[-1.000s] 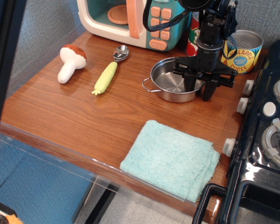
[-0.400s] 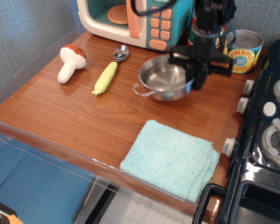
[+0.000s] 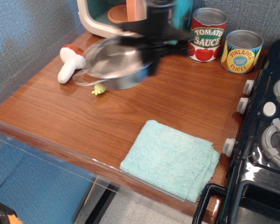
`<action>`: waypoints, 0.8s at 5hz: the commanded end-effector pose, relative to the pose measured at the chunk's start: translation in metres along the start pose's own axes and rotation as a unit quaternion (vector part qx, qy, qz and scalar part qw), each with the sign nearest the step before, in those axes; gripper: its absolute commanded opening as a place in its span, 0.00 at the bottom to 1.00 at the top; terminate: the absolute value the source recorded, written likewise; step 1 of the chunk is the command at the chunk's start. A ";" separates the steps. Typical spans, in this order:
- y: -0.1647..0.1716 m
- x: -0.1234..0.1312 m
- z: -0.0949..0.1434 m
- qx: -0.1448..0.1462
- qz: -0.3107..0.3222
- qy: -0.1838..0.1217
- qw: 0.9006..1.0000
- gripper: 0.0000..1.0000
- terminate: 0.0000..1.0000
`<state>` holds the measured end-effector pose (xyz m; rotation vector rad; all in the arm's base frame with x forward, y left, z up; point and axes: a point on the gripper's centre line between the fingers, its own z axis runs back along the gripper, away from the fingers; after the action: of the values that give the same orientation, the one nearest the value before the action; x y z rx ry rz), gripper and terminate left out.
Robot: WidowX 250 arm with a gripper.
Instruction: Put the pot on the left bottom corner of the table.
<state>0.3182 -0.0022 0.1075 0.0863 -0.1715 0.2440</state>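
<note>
Steel pot (image 3: 113,63) hung tilted above the table (image 3: 60,116), its mouth facing up and toward the front-left, blurred. It hid most of the spoon and part of the mushroom (image 3: 69,63). The gripper (image 3: 149,39), smeared dark, was clamped on its right rim.

The brown wood-grain table (image 3: 60,112) offers open surface along its front-left portion, between the white toy mushroom with a brown cap (image 3: 70,63) and the folded light-green cloth (image 3: 171,159). The black toy stove (image 3: 263,140) bounds the right side. A red tomato sauce can (image 3: 206,35) and a yellow pineapple can (image 3: 241,51) stand at the rear right.
</note>
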 end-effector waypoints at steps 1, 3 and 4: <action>0.090 -0.052 -0.025 0.028 0.063 0.029 0.997 0.00 0.00; 0.116 -0.045 -0.062 0.039 0.097 0.032 0.994 0.00 0.00; 0.117 -0.035 -0.074 0.042 0.097 0.041 0.994 0.00 0.00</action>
<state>0.2668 0.1120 0.0232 0.1364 -0.0468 0.4427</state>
